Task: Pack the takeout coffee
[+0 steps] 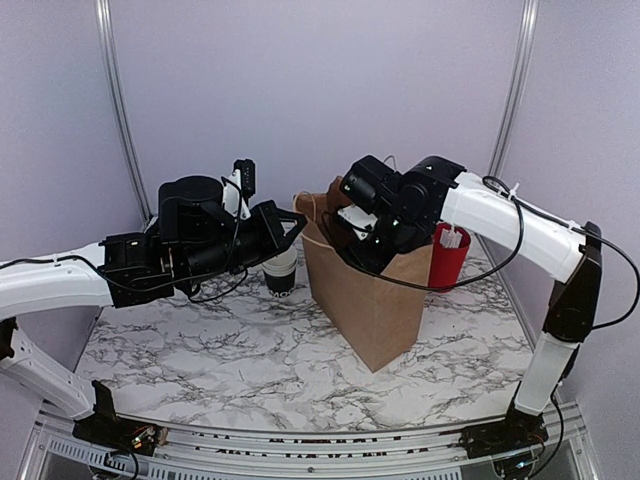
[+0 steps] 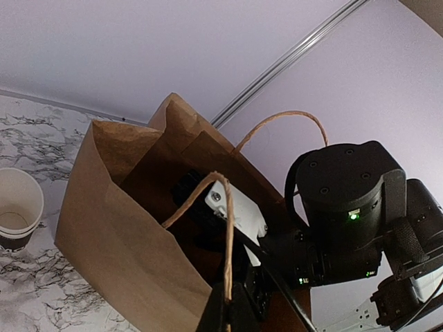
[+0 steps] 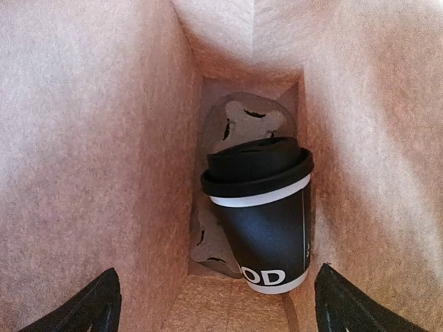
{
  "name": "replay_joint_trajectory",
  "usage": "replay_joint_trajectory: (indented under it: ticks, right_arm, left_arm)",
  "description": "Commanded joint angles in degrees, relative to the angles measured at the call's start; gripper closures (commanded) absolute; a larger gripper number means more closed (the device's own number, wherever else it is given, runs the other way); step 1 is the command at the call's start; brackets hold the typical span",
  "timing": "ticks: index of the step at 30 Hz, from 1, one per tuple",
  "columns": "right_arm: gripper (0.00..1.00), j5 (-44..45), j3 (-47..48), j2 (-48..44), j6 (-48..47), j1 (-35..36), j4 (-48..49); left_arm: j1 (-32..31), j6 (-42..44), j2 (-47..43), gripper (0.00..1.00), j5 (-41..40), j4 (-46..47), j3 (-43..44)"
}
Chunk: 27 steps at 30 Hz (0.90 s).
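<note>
The takeout coffee [image 3: 266,221], a black cup with white lettering and a black lid [image 3: 256,166], rests deep inside the brown paper bag [image 1: 370,300], leaning against its right wall. My right gripper [image 3: 214,304] is inside the bag above the cup. It is open, its fingertips [image 3: 97,301] wide apart and touching nothing. From above, the right gripper [image 1: 345,235] reaches into the bag's mouth. My left gripper [image 2: 228,311] is shut on the bag's near paper handle [image 2: 227,228], at the bag's left top edge [image 1: 300,225].
A grey cardboard piece [image 3: 239,124] lies behind the cup in the bag. A stack of lidless cups [image 1: 281,272] stands left of the bag. A red cylinder [image 1: 447,255] stands behind the bag on the right. The marble tabletop [image 1: 220,360] lies in front.
</note>
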Motion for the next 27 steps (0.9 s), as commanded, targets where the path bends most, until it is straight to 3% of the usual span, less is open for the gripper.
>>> replay_joint_trajectory:
  ticks: [1, 13, 27]
  right_arm:
    - [0.06, -0.8, 2.1, -2.6, 0.8, 0.5, 1.7]
    - [0.05, -2.8, -3.6, -2.6, 0.3, 0.5, 4.6]
    - [0.05, -2.0, -2.0, -2.5, -0.2, 0.7, 5.0]
  left_arm:
    - [0.0, 0.3, 0.1, 1.0, 0.2, -0.5, 1.4]
    - [0.0, 1.8, 1.3, 1.0, 2.5, -0.2, 3.6]
    - [-0.1, 2.5, 1.9, 1.0, 4.1, 0.3, 4.6]
